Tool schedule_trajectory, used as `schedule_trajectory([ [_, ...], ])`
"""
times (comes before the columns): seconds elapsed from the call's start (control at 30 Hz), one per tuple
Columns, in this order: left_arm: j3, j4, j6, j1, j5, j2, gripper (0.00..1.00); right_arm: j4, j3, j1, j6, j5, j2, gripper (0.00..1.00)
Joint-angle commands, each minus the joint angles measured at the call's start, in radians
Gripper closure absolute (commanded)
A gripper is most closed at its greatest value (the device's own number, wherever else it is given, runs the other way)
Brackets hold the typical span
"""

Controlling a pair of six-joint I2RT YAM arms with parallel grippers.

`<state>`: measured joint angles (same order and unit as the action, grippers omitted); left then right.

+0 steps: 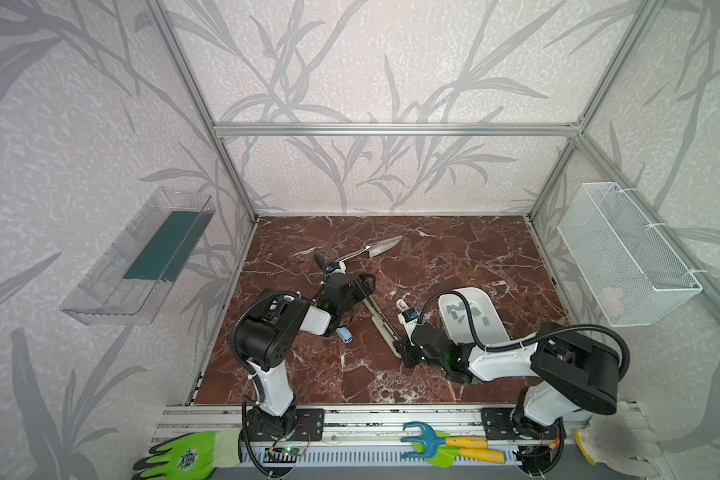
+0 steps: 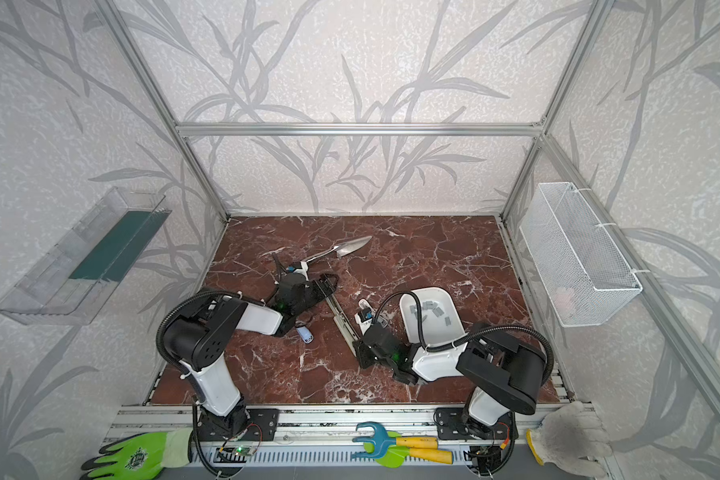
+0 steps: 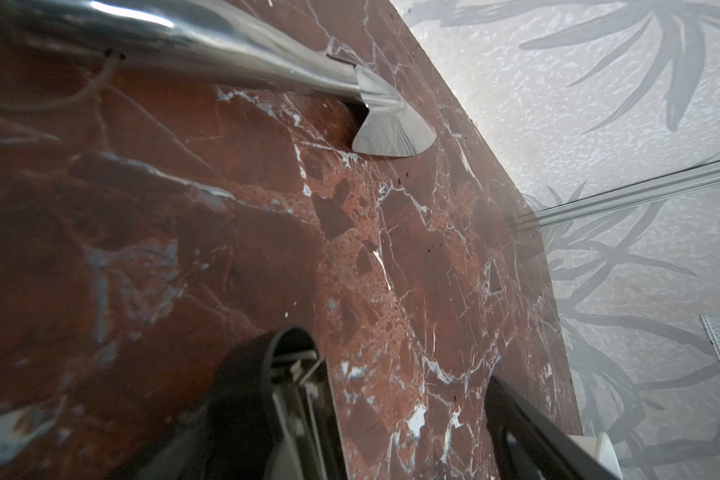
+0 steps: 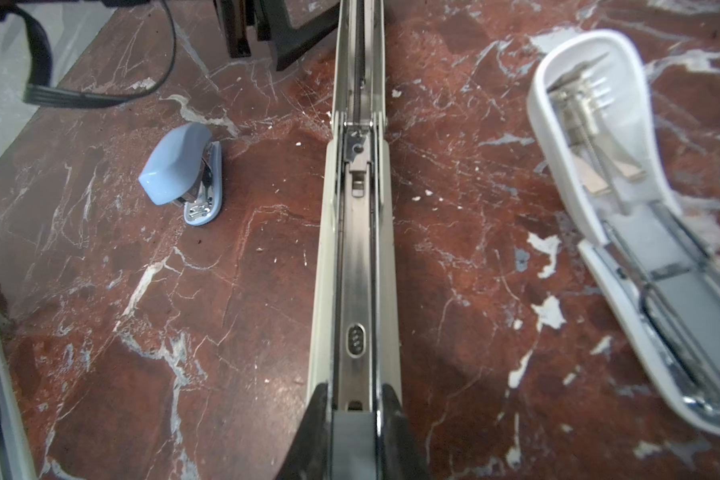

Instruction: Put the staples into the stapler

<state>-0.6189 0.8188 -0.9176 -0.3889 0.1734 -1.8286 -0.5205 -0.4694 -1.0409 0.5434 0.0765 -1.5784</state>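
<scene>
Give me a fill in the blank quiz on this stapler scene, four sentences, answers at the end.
1. The right gripper is ___ on one end of the long stapler.
2. The left gripper is ___, holding nothing.
3. The small stapler is light ___.
4. The staples lie in a ___ container.
Answers: shut, open, blue, white.

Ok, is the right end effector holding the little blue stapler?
No, the right end effector is shut on the long beige stapler, while the blue stapler lies apart from it.
</scene>
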Motion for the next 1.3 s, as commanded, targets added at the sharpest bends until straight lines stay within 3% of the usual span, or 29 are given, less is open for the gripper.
schedule_trajectory([
  [0.0,-0.001,-0.027,-0.027,0.032,0.074,-0.064,0.06,0.002,0.009,-0.011,-0.029,-0.06,-0.014,1.0],
  [0.13,-0.012,-0.001,0.013,0.036,0.108,-0.038,0.07,0.004,0.009,-0.011,-0.045,-0.043,-0.018,1.0],
  [0.37,-0.026,-0.046,0.115,0.031,0.157,0.093,0.18,-0.012,0.016,-0.031,-0.112,0.012,-0.02,1.0],
  [0.53,-0.036,-0.053,0.205,-0.015,0.188,0.143,0.21,-0.036,0.012,-0.052,-0.158,0.034,-0.041,1.0],
  [0.87,0.077,0.096,0.354,-0.181,0.132,0.173,0.27,-0.102,0.032,-0.061,-0.164,0.079,-0.07,1.0],
  [1.27,0.161,0.076,0.532,-0.287,0.044,0.288,0.31,-0.179,0.091,-0.061,-0.239,0.145,-0.084,1.0],
])
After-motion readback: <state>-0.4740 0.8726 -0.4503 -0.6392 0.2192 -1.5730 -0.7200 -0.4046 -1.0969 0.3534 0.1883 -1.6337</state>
